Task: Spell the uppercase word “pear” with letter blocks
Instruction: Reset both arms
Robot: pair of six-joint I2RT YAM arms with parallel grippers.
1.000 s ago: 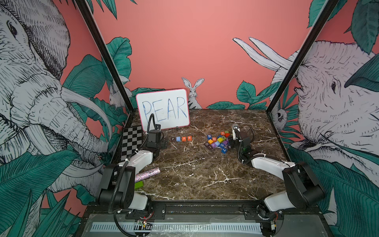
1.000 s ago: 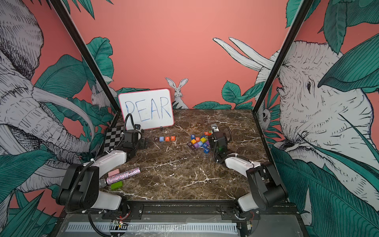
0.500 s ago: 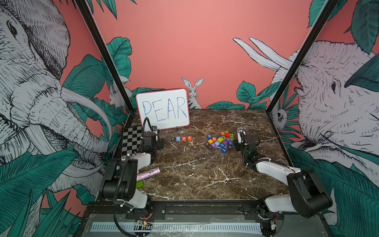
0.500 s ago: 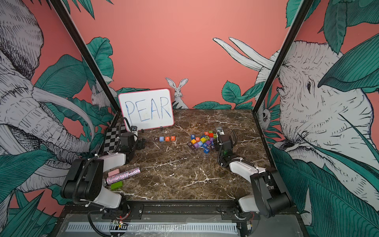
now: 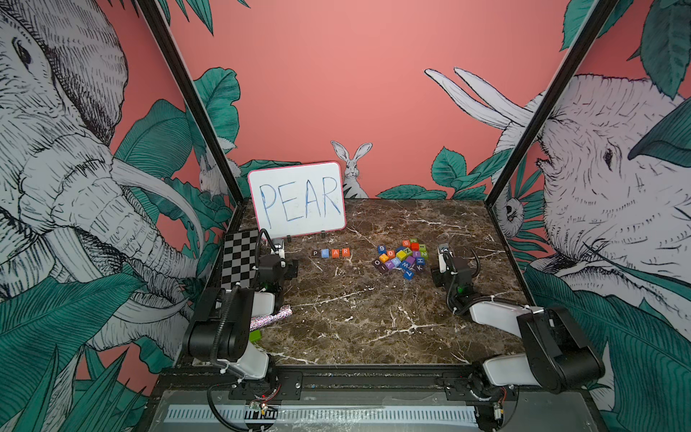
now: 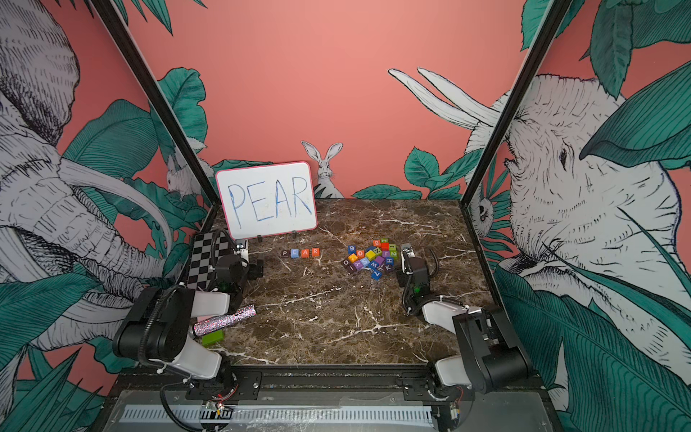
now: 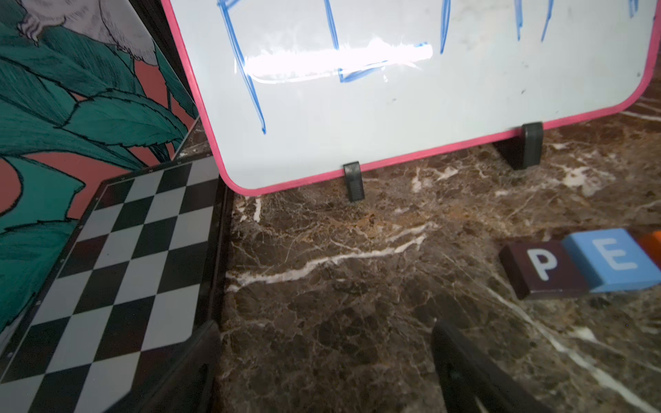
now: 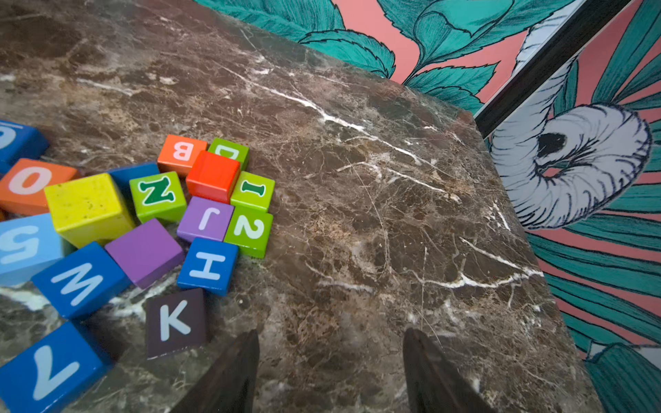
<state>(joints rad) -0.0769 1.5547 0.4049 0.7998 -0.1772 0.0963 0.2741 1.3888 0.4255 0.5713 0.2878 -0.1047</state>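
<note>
On the surface (image 5: 374, 318), the letter blocks (image 5: 331, 253) spelling the word sit in a touching row just before the whiteboard (image 5: 299, 224). A heap of blocks (image 5: 402, 258) lies well apart to their right, and a chequered board (image 5: 239, 258) lies at the left edge.

A robot lab test booth: jungle-mural wall panels (image 5: 355, 93) in black framing (image 5: 187, 101) enclose a marble surface (image 5: 374, 318), with a calibration checkerboard (image 5: 239, 262) alongside.

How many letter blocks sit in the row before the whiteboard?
4: dark-brown P leftmost in a top view, then blue E, orange A, red-orange R rightmost; none hidden.
</note>
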